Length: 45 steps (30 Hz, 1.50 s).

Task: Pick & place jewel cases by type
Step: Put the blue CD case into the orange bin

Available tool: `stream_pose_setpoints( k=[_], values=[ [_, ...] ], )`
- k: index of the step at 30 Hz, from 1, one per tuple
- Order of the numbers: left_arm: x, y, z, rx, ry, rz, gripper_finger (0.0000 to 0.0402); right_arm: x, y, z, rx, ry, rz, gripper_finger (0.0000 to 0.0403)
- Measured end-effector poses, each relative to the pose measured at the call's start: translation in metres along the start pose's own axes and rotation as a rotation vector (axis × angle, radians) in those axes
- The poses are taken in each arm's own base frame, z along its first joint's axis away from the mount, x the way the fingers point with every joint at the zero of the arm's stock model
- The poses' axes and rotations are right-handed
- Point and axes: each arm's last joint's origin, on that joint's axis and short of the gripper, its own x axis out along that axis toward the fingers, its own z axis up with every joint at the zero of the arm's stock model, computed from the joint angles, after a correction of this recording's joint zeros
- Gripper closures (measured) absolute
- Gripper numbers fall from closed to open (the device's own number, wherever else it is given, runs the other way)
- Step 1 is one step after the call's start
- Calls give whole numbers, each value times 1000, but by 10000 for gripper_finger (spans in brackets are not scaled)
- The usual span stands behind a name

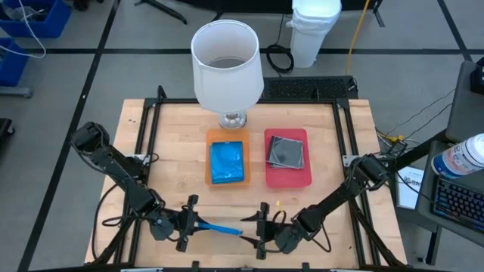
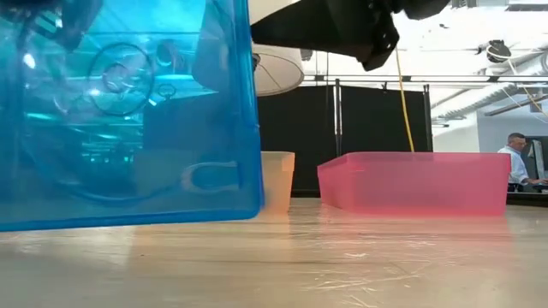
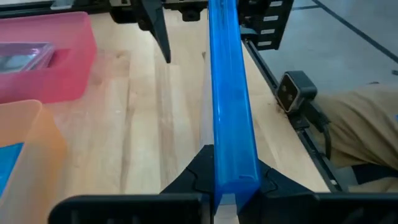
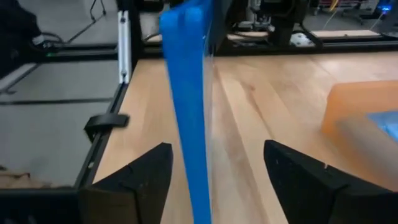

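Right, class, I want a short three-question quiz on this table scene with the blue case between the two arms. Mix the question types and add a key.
1. True or false: the left claw is shut on the blue case.
2. How do the right claw's fingers stand around that case?
A. apart, either side of it
B. clamped on it
C. out of sight
3. Fill in: the grey cases lie in the ___ tray; blue ones lie in the orange tray.

Key: 1 true; 2 A; 3 red.
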Motion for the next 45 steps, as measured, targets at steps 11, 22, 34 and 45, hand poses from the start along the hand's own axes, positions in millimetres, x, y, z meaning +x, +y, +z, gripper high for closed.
stream_pose_setpoints(
  k=[11,22,34,45],
  values=[
    [2,4,1,5,-6,28,369,19,-22,8,66,2,17,159],
    [3,6,2,10,-3,27,369,22,-24,10,63,12,61,313],
    [-1,2,3,41,7,-47,313,25,-27,10,41,29,111,361],
    [-80,-14,20,149,-81,-240,199,29,-38,13,13,47,76,372]
  ],
)
